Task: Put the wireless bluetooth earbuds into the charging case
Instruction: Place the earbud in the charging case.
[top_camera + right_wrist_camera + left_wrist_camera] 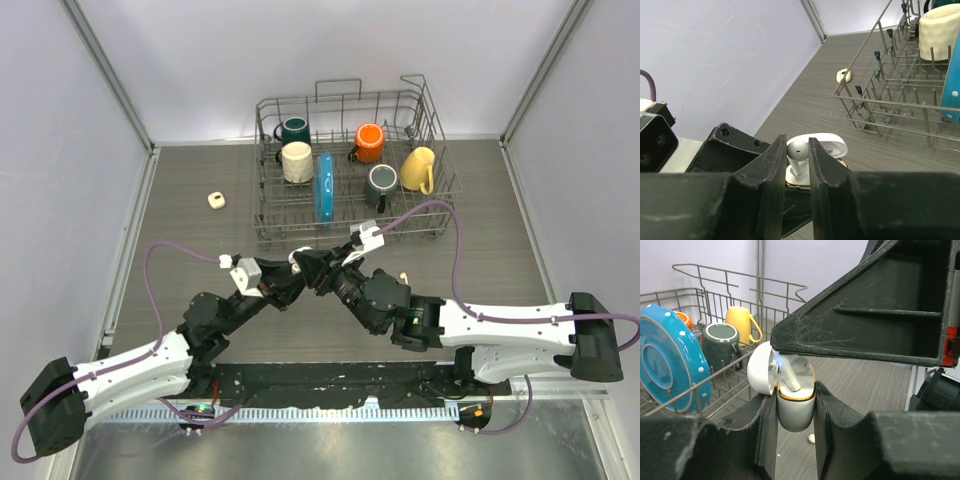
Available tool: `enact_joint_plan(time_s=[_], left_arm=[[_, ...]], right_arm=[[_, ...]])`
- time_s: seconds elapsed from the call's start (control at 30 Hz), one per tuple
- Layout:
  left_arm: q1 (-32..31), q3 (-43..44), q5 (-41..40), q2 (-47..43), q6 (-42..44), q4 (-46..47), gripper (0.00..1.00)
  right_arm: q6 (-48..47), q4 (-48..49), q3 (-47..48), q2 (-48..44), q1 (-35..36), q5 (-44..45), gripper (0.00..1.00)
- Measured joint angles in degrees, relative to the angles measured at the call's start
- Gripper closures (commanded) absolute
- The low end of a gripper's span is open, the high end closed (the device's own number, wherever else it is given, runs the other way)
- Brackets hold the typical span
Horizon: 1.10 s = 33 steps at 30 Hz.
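While right claw (797, 146) grips it, white earbud (796, 150), perhaps in case (796, 412)

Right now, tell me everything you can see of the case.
The case is small, glossy white plastic with a gold rim at its mouth. It stands upright above the table, clamped in the left hand, lid hinged open and back. The right hand holds an earbud stem-down in its mouth.
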Motion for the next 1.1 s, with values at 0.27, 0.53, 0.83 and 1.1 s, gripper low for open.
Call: enact_joint_plan(time_s=[0.27, 0.53, 0.83, 1.1], left_arm=[[-0.07, 0.00, 0.04, 0.02, -0.02, -0.15, 1.00], [-0.17, 0.00, 0.09, 0.02, -0.04, 0.17, 1.00], [-0.31, 0.00, -1.40, -1.36, 0.02, 0.55, 1.00], [-0.46, -0.02, -1.40, -2.32, 0.13, -0.55, 1.00]], right_arm=[[-0.24, -1.70, 0.55, -0.17, 0.79, 0.02, 0.99], [-0.46, -3.72, 1.55, -0.42, 1.36, 0.48, 0.99], [-3.10, -6.40, 2.67, -0.52, 2.82, 0.68, 0.99], [-3.21, -6.69, 2.71, -0.68, 3.08, 0.59, 0.82]])
